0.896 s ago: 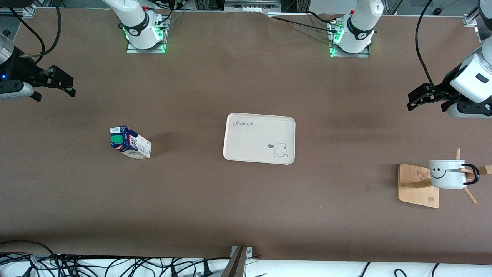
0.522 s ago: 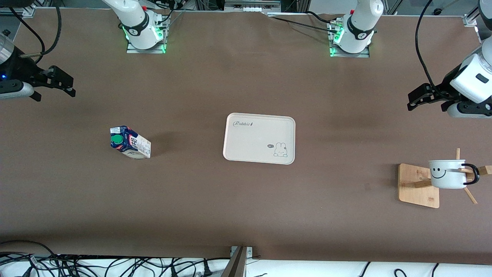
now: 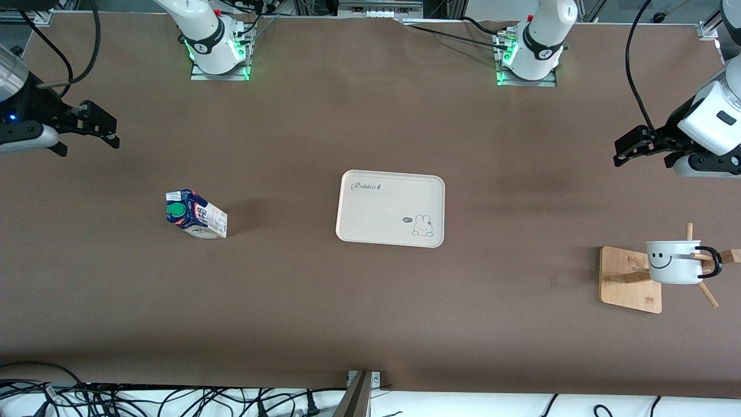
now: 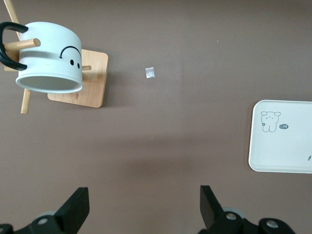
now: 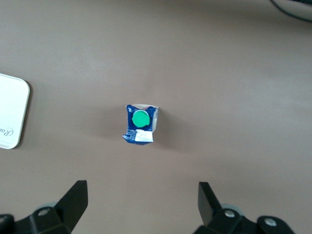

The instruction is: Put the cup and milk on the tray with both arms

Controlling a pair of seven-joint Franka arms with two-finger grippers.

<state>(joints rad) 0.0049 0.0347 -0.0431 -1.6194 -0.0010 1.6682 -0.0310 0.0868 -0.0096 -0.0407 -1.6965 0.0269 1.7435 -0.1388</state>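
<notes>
The milk [image 3: 195,214] stands upright on the brown table toward the right arm's end; its green cap shows in the right wrist view [image 5: 140,124]. The cream tray [image 3: 391,208] lies bare at the table's middle. The smiley cup [image 3: 674,262] hangs by its handle on a wooden rack at the left arm's end, and also shows in the left wrist view [image 4: 48,56]. My right gripper [image 3: 110,132] is open and empty over bare table, apart from the milk. My left gripper [image 3: 628,149] is open and empty over bare table, apart from the cup.
The rack's wooden base [image 3: 628,278] lies under the cup, with pegs sticking out. A small pale scrap [image 4: 150,72] lies on the table between the rack and the tray. Cables [image 3: 173,399] run along the table's front edge.
My right gripper has shifted slightly toward the table's middle. My left arm, the milk, cup and tray have not moved.
</notes>
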